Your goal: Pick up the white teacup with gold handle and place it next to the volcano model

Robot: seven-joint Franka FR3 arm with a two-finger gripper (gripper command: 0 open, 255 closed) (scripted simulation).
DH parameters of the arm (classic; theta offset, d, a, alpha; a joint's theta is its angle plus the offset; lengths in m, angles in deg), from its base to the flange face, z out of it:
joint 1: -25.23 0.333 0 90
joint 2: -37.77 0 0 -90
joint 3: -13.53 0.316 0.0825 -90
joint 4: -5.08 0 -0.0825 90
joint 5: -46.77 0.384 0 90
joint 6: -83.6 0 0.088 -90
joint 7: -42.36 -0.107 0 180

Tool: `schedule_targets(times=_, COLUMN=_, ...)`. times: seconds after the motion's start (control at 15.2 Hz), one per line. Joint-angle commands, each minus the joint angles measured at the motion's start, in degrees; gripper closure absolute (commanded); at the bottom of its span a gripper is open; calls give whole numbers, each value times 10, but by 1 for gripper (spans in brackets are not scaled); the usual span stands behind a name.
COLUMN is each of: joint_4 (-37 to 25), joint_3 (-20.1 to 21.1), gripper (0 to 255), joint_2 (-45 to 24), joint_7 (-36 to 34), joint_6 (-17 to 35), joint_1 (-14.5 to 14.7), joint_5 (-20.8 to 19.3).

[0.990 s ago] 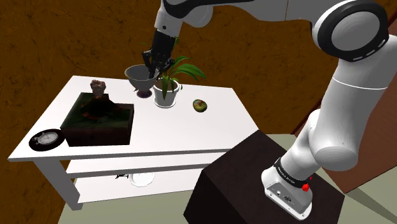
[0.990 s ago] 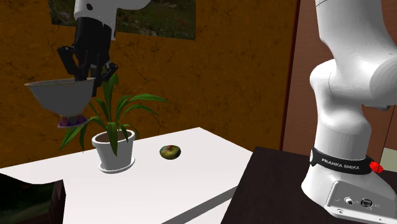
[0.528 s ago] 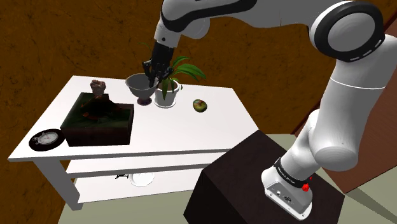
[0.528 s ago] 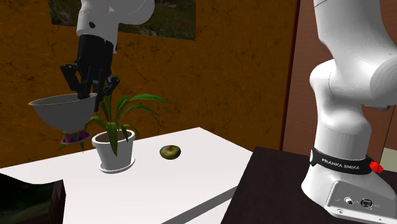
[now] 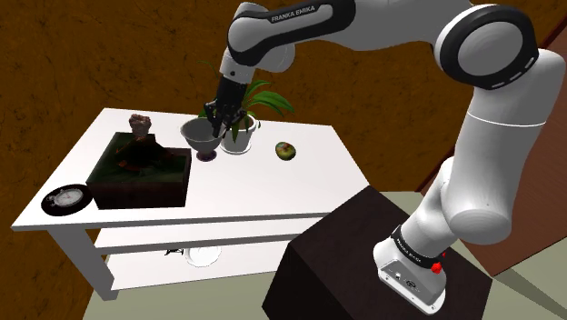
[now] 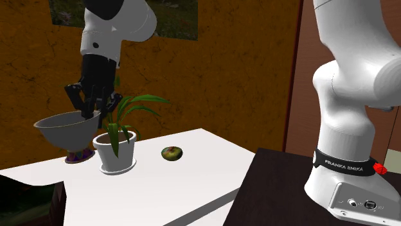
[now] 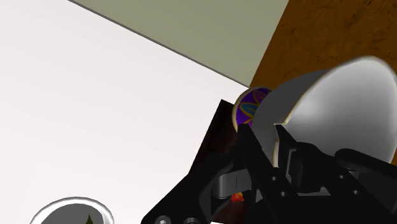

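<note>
Gripping the rim: the jaws are clenched across the wall of the teacup [image 6: 63, 127], on the edge nearest the potted plant [image 6: 115, 151].

- Cup is a wide pale-grey bowl on a narrow foot with a purple pattern [image 7: 250, 105]. No gold handle visible from any angle.
- Position: upright, low over the white surface [image 5: 263, 186], between the volcano model [image 5: 141, 168] and the plant, just beside both. The foot looks to be at the surface, but I cannot tell whether it touches.
- A small green-brown fruit [image 5: 285, 151] lies past the plant, well apart from the cup. A round dark dish [image 5: 67, 198] sits at the near left corner beside the model.

Handling, as judged: rigid, thin-walled, probably light and breakable. The glossy rim may slip under a one-sided pinch. Wide bowl on a small foot means top-heavy, so it could tip if released while tilted. The rim is the sensible hold, since the foot is too low to reach.
</note>
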Motion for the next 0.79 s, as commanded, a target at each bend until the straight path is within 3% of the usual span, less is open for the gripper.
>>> schedule_targets(times=0.0, joint_4=6, joint_3=1, gripper=255, joint_2=-7, joint_7=5, joint_6=12, joint_1=0, joint_5=2)
schedule_targets(times=0.73, joint_4=33, joint_3=6, gripper=255, joint_2=-48, joint_7=30, joint_6=78, joint_1=-1, joint_5=17)
